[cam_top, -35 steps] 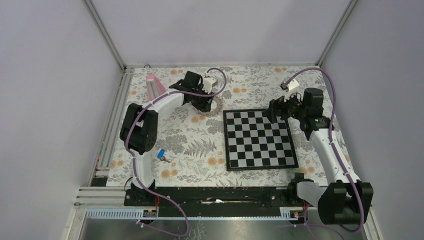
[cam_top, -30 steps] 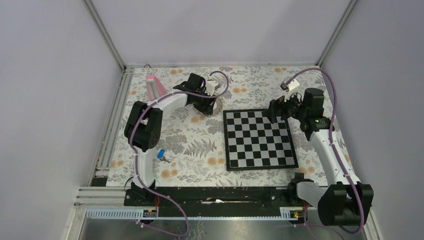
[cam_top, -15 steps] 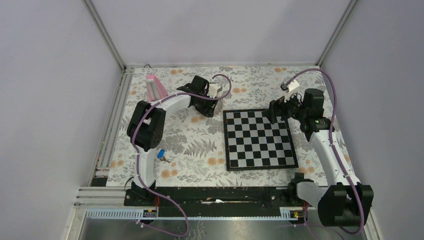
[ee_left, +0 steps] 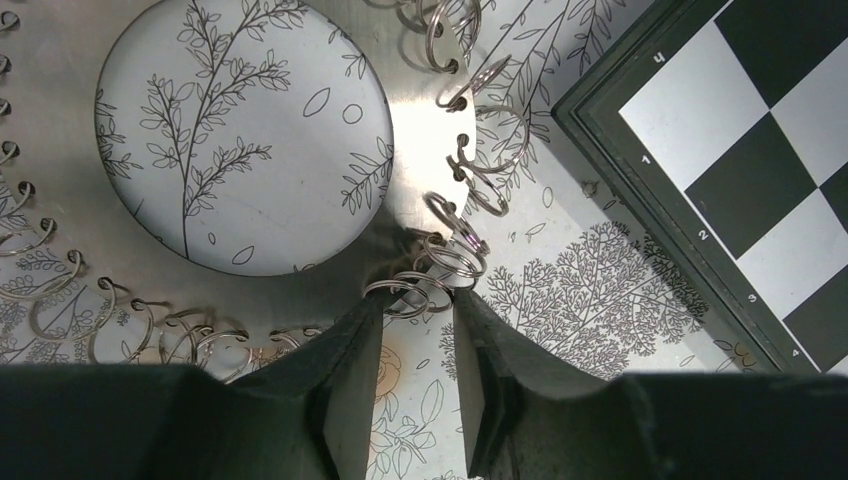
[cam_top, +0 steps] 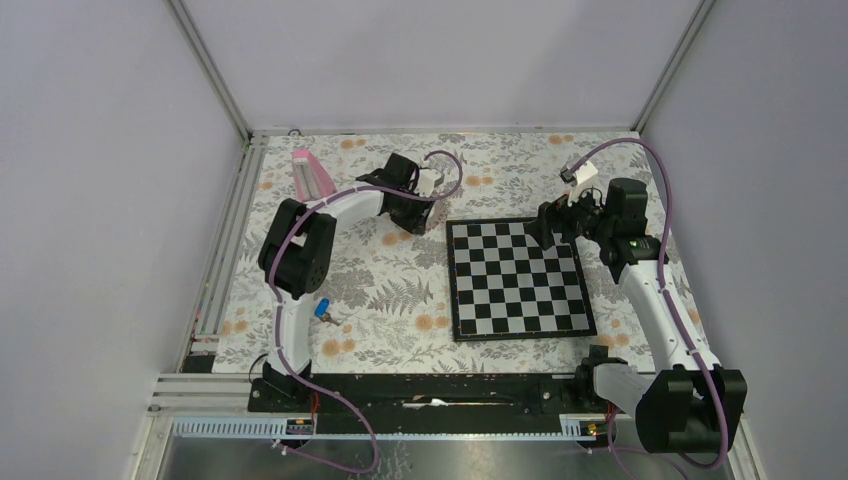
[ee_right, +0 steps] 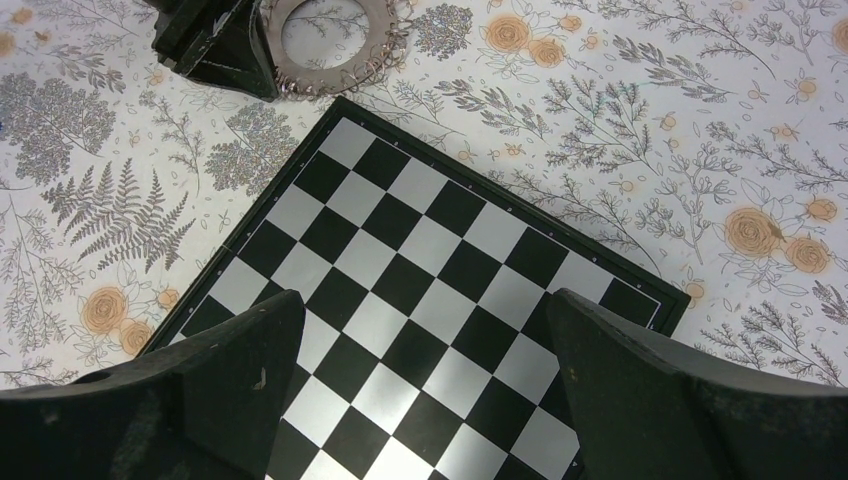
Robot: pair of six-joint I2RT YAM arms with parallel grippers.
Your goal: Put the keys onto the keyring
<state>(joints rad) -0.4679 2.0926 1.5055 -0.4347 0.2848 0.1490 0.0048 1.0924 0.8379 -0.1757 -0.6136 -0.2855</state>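
1. the left arm's elbow has swung rightward since the earlier top view. the left gripper [cam_top: 415, 214] has drawn in over the keyring, which peeked out beside it before and is now mostly hidden from above.
2. the key [cam_top: 322, 310] and the right arm have not shifted.
3. in the left wrist view the keyring [ee_left: 425, 130] lies flat on the floral cloth [ee_left: 590, 300], just beside the chessboard [ee_left: 760, 130] corner, with small wire loops strung round its edge.
4. the left gripper [ee_left: 420, 310] stands narrow, with cloth showing between the jaws. a cluster of loops [ee_left: 432, 278] sits right at the fingertips, and whether they touch it cannot be told.
5. the right gripper [ee_right: 425, 305] hangs spread wide over the chessboard, holding nothing.
6. the blue-headed key lies on the cloth near the left arm's base, well apart from the keyring.
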